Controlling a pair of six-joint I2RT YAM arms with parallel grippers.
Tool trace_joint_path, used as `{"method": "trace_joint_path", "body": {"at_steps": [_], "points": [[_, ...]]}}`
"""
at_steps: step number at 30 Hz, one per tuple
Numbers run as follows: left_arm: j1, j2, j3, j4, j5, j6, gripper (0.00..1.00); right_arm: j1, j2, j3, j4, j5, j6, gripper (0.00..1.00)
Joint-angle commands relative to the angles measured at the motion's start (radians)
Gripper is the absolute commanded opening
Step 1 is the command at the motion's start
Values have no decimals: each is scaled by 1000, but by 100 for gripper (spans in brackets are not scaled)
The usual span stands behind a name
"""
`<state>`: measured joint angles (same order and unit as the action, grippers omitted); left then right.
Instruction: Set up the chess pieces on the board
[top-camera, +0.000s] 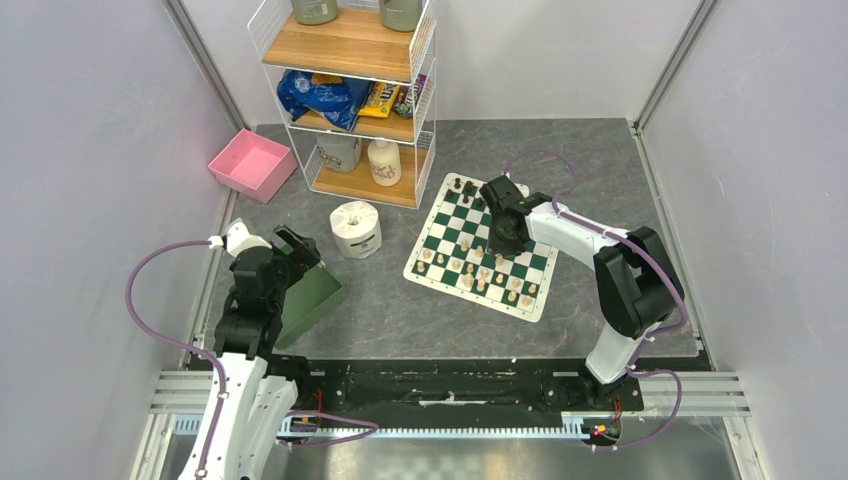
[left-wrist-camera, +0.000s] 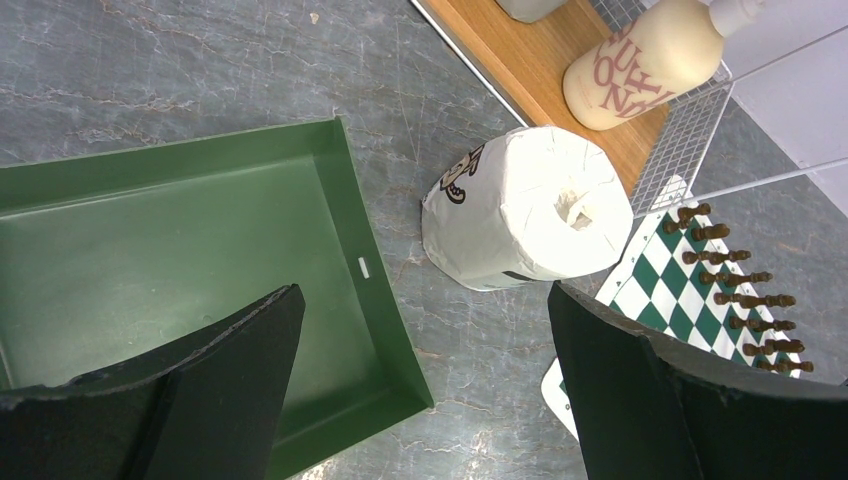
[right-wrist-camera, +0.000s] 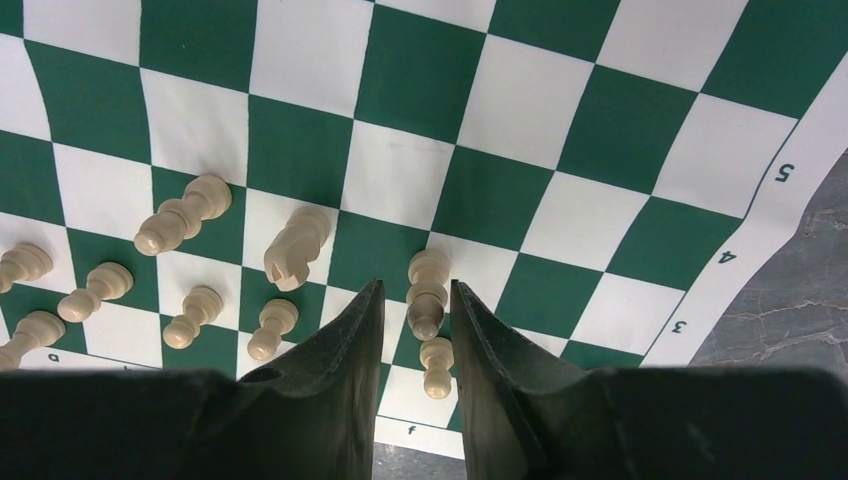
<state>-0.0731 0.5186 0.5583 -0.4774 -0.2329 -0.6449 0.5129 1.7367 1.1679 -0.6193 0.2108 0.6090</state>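
Mostly set: cream pieces (right-wrist-camera: 190, 215) and dark pieces (left-wrist-camera: 735, 275) line the board (right-wrist-camera: 600, 130); right gripper (right-wrist-camera: 417, 315) narrowed around a cream piece (right-wrist-camera: 427, 290); left gripper (left-wrist-camera: 420, 390) open.

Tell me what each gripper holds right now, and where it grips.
Left gripper: open, empty. Right gripper straddles a cream turned chess piece on the checkered board, but contact cannot be told.

board (right-wrist-camera: 480, 190) green-white checkered; chess pieces (right-wrist-camera: 295, 245) cream, dark brown; bin (left-wrist-camera: 180, 250) green.
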Motion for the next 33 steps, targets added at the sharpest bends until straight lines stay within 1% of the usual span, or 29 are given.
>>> {"method": "trace_joint_path", "body": {"at_steps": [1,7,10,14,16,18,22,24,25,28,31,33], "points": [[6,-9,28,13,-5,23,100,-4,-2,3,-13,6,-10,37],[7,-14,25,8,-8,25,100,-4,1,1,-12,5,-10,33],[6,-15,26,5,-8,26,100,-4,2,-1,-13,6,-12,27],[7,-18,25,3,-9,27,100,-4,0,-1,-13,2,-18,22],[7,-19,25,2,-9,28,100,-4,-6,-1,-15,0,-20,16],[6,-19,23,2,-11,28,100,-4,-18,-3,-16,0,-23,14],[7,-20,19,2,-11,27,100,-4,-46,-6,-16,5,-28,14],[7,-18,18,3,-12,26,100,-4,-41,-5,-16,6,-29,16],[6,-19,18,3,-11,27,100,-4,-35,-4,-16,6,-29,17],[6,-20,16,3,-11,27,100,-4,-12,-2,-16,5,-28,29],[7,-20,14,3,-13,31,100,-4,-8,-3,-16,7,-25,34],[7,-20,14,3,-15,31,100,-4,-8,-3,-16,6,-26,35]]}}
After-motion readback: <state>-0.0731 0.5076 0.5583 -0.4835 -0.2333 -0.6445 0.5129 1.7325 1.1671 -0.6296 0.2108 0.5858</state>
